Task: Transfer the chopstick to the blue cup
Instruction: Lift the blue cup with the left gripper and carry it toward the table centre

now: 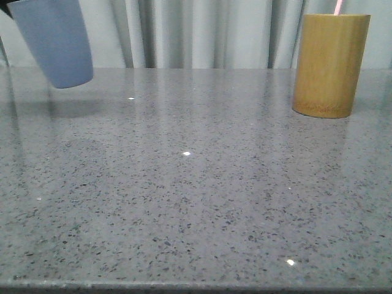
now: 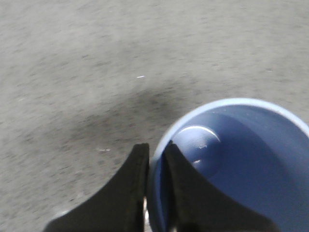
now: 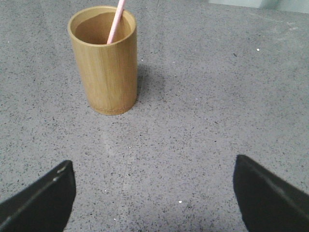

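**Operator:** Front view had the smooth, matte periwinkle-blue cup (image 1: 54, 41) up at the far left, tilted and lifted clear of the speckled grey stone table (image 1: 196, 202), with its shadow on the surface beneath. On the far right I saw the tall tan bamboo cylinder (image 1: 331, 64) standing upright on the table, well apart from the blue cup.

**Observer:** And the stick?

**Operator:** The thin, straight, pale pink chopstick (image 3: 116, 20) stood inside the bamboo cylinder, leaning against its rim and rising above it. From the front I caught just its pink tip (image 1: 337, 7) over the cylinder's mouth. It looked far narrower than either vessel.

**Observer:** What was my left side doing?

**Operator:** From the left wrist, the left gripper (image 2: 155, 166) was pinching the blue cup's wall, one black finger outside the rim and one inside. I could see down into the cup's interior, with a bright glint near its bottom.

**Observer:** The right?

**Operator:** The right gripper (image 3: 154, 193) was spread wide, its two black fingers (image 3: 43, 200) far apart with nothing between them, above bare table near the bamboo cylinder and not touching it.
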`<state>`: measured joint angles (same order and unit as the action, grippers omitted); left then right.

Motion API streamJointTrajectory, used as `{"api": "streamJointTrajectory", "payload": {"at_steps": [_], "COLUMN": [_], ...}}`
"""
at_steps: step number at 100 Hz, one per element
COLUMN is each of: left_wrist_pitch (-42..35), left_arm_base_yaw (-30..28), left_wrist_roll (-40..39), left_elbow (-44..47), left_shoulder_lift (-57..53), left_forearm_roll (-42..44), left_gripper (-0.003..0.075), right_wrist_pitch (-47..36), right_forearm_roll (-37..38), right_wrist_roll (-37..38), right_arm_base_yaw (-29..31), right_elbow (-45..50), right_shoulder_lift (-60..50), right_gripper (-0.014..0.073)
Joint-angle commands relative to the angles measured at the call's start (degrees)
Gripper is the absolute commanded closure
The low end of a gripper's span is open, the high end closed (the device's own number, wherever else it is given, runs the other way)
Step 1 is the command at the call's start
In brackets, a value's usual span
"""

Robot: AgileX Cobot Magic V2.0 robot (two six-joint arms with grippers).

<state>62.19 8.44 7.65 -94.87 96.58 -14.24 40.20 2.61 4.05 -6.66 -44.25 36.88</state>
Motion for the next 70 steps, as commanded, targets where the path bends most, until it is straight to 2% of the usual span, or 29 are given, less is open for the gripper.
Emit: {"api": "streamJointTrajectory", "payload": {"at_steps": [1, 32, 70], "left_wrist_pitch": [-2.0, -3.4, -2.5], "left_arm_base_yaw": [3.1, 12.8, 18.8], "left_wrist_roll": [-0.4, -3.7, -4.5], "left_elbow": [-2.5, -7.5, -10.9], "left_shoulder_lift": [-2.5, 1.5, 7.5], "left_forearm_roll": [-2.0, -1.9, 0.5], "left_gripper": [0.0739, 0.0739, 0.0739], "right_wrist_pitch": [-3.9, -4.0, -4.0], "right_forearm_roll": [0.3, 0.3, 0.3], "right_wrist_roll": [-0.4, -0.4, -0.4], "right_arm_base_yaw": [0.4, 0.4, 0.4], "right_elbow": [-2.0, -2.0, -2.0], "right_shoulder_lift": [0.4, 0.4, 0.4], "right_gripper": [-0.0058, -0.0058, -0.0058]}}
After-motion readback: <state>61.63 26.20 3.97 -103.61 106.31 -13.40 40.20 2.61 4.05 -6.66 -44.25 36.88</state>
